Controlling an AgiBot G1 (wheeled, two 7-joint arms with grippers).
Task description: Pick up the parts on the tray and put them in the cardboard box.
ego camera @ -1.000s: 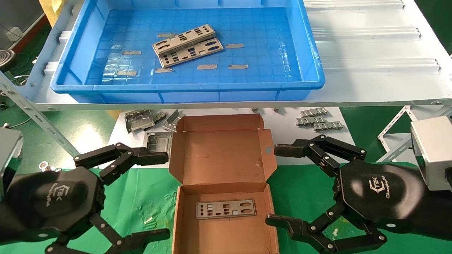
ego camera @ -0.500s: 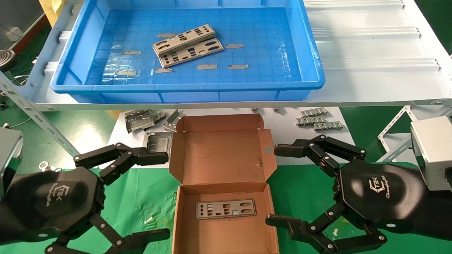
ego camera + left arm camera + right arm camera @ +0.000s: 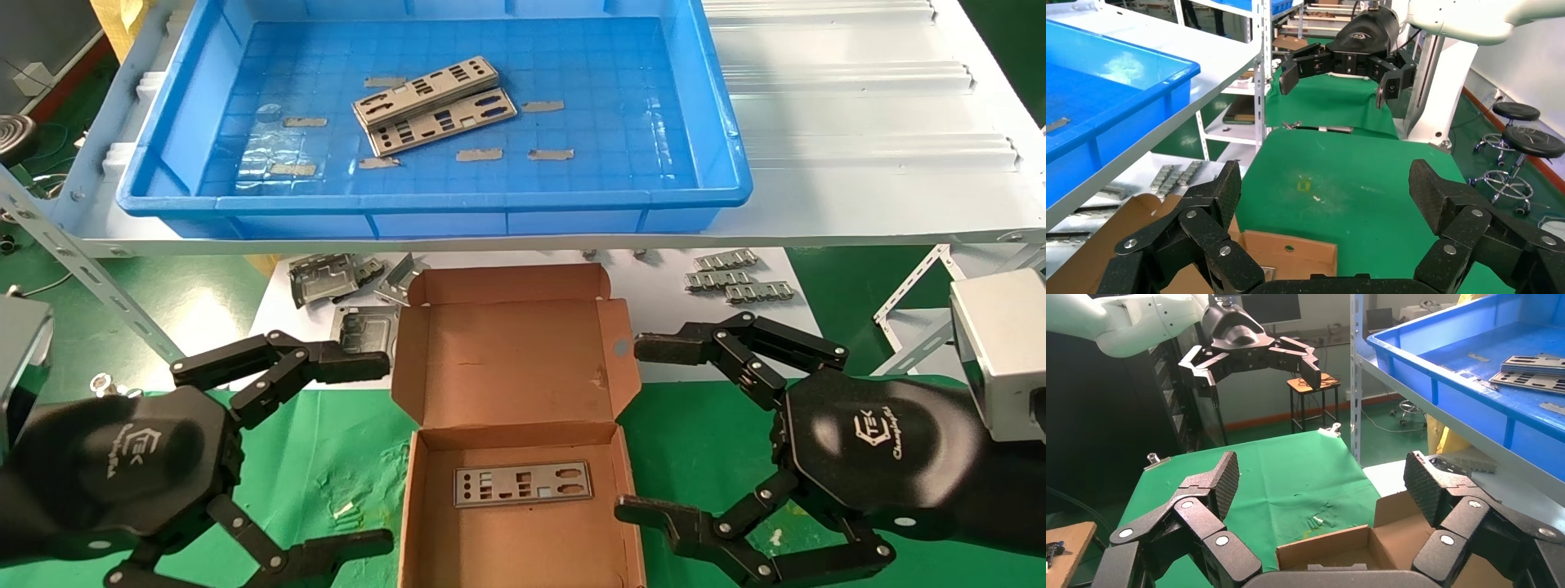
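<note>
Nothing has moved: left gripper (image 3: 359, 449) and right gripper (image 3: 650, 429) hover wide open, empty, flanking the brown cardboard box (image 3: 523, 539).

No visible change across the three head views. Left gripper (image 3: 359, 449) and right gripper (image 3: 645, 429) in the same open-fingered hover on either side of the cardboard box (image 3: 515, 408), nothing held. One of the parts (image 3: 523, 484) unmoved on the box floor, the other two parts (image 3: 433, 104) unmoved in the tray (image 3: 719, 163).
</note>
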